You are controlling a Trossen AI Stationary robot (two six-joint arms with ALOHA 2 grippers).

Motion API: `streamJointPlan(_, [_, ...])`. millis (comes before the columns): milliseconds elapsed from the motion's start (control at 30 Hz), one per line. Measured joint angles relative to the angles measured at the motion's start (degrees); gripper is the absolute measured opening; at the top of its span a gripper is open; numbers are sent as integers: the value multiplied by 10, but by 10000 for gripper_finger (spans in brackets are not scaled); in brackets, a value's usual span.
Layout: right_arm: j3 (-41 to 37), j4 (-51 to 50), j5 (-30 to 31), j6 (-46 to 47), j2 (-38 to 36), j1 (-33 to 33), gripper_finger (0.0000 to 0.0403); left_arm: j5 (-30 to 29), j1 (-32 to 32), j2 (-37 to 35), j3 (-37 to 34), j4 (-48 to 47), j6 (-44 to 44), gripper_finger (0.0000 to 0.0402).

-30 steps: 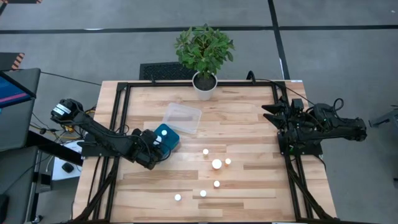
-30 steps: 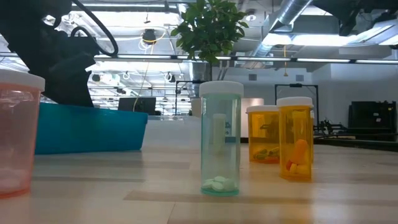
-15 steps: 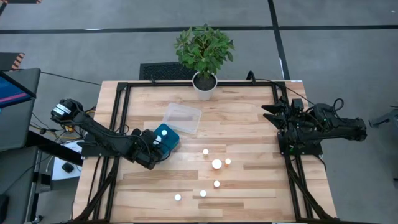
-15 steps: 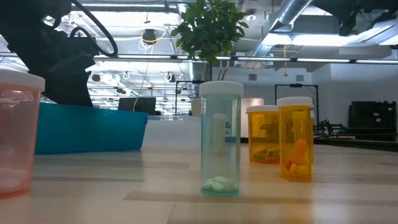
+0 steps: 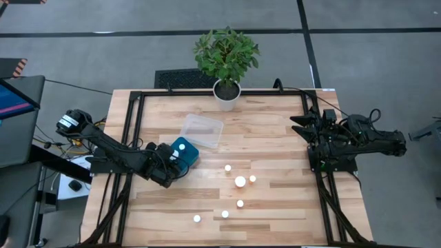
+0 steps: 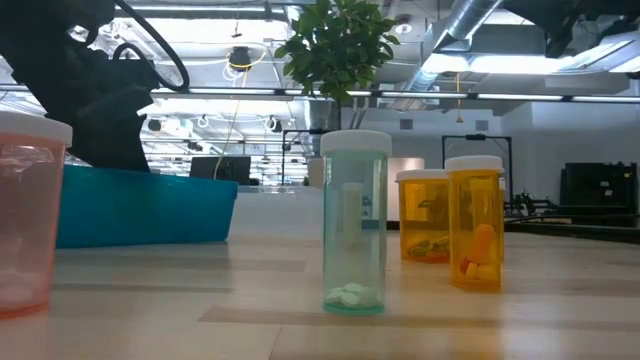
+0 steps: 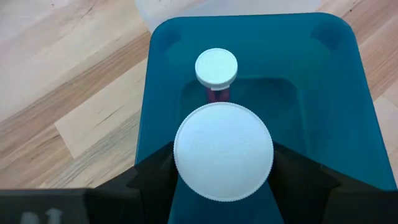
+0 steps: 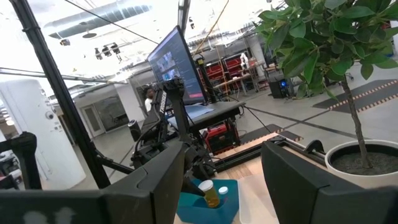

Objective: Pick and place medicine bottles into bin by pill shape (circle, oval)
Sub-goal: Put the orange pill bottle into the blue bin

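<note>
My left gripper (image 5: 180,153) is over the teal bin (image 5: 186,157) at the table's left and is shut on a wide bottle with a white cap (image 7: 224,151). A smaller white-capped bottle (image 7: 216,68) with a purple body stands upright on the bin's floor. Several white-capped bottles stand upright on the wood at the table's middle, among them a wide one (image 5: 240,181) and small ones (image 5: 228,167) (image 5: 197,218). In the low view they show as a clear teal bottle (image 6: 356,222), two orange ones (image 6: 475,222) and a pink one (image 6: 25,220). My right gripper (image 8: 227,180) is open and empty at the right edge. My left gripper pinches the wide bottle between its two fingers (image 7: 155,171), one on each side just beneath the cap's rim (image 7: 177,163). The fingers point down from above. The bottle is upright inside the teal bin's outline; its cap hides its body and bottom.
A clear bin (image 5: 202,131) lies beside the teal one toward the far edge. A potted plant (image 5: 226,93) stands at the far edge's middle. Black frame rails (image 5: 131,138) run along both sides of the table.
</note>
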Motion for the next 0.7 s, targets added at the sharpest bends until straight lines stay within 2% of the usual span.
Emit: streamJointPlan(700, [0, 0, 0, 0, 0, 0, 224, 14, 41, 0, -9, 12, 33, 217])
